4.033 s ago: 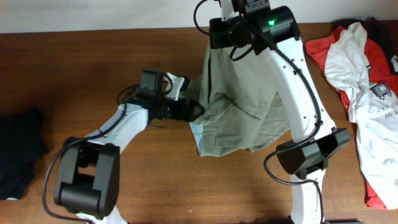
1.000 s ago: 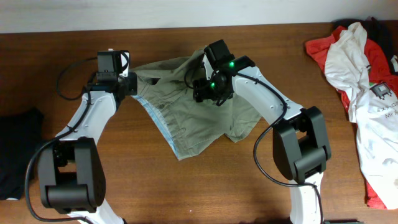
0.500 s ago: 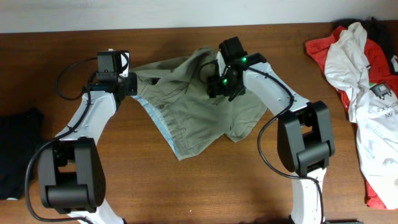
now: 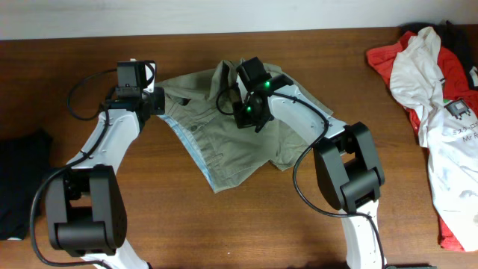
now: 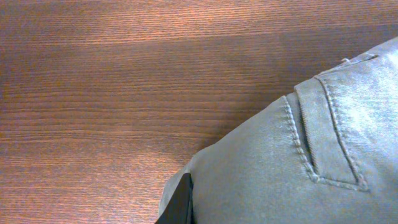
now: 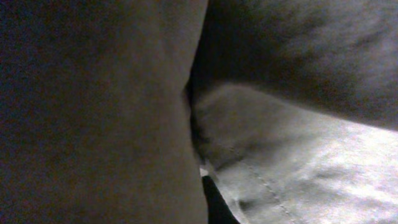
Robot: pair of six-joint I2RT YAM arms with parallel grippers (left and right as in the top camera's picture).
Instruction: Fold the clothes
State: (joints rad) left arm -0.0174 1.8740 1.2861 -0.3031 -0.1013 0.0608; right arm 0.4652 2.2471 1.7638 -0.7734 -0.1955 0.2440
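The clothes (image 4: 231, 142), a khaki grey-green garment, lie rumpled across the middle of the table, with a pale blue inner band showing along the left edge. My left gripper (image 4: 160, 103) is shut on its upper left corner. In the left wrist view the stitched seam and a pocket flap of the clothes (image 5: 311, 155) fill the lower right, over one dark finger (image 5: 180, 206). My right gripper (image 4: 243, 114) is pressed down into the upper middle of the garment, shut on a fold. Cloth (image 6: 298, 168) fills the dark right wrist view around a finger (image 6: 216, 200).
A white printed T-shirt (image 4: 437, 97) lies on a red garment (image 4: 383, 56) at the far right. A black garment (image 4: 19, 179) lies at the left edge. Bare wood shows in front of the clothes and between them and the side piles.
My right gripper has come down onto the upper part of the garment, just shut again. The left gripper has moved left and shut on the corner.
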